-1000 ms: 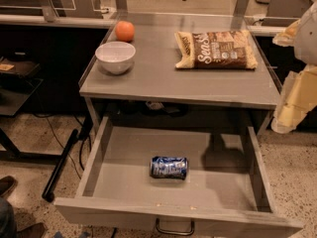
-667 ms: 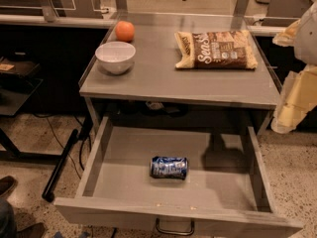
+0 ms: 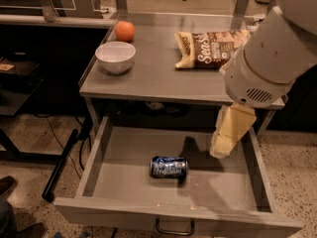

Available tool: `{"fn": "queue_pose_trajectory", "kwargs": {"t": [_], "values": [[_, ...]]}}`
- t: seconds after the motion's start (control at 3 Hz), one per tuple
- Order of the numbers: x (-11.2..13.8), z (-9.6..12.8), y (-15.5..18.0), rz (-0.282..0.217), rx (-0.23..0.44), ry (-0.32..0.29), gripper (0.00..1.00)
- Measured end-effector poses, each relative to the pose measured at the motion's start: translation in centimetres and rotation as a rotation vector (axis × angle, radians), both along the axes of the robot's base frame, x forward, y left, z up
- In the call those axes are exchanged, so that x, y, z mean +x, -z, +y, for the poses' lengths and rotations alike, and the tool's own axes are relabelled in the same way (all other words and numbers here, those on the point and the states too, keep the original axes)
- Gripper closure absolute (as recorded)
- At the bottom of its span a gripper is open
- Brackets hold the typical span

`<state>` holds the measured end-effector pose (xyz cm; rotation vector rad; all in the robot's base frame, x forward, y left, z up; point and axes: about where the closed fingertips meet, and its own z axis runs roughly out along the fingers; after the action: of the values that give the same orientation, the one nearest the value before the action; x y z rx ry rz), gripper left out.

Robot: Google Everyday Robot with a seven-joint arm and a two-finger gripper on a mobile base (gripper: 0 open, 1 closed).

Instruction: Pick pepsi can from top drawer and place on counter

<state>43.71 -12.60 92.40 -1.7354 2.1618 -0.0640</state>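
Snack bag (image 3: 210,48) reads "Sea S"; lettering on pepsi can (image 3: 169,167) illegible.

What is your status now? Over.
Cream tool over open grey metal drawer, right side. Small dark blue metal can lies on its side on drawer floor, left of tool. Nothing between them.

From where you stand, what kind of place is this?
Probably a robot test lab, not a home: a bare metal counter, a speckled hard floor, and a can in the open drawer. The gripper hangs over that drawer.
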Motion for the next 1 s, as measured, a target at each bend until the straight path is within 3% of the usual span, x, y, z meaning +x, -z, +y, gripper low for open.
{"fn": "queue_pose_trajectory", "kwargs": {"t": [0.33, 1.0], "values": [[0.0, 0.0, 0.0, 0.0, 0.0, 0.0, 0.0], [0.7, 3.3, 8.3, 0.043, -0.032, -0.026, 0.0]]}}
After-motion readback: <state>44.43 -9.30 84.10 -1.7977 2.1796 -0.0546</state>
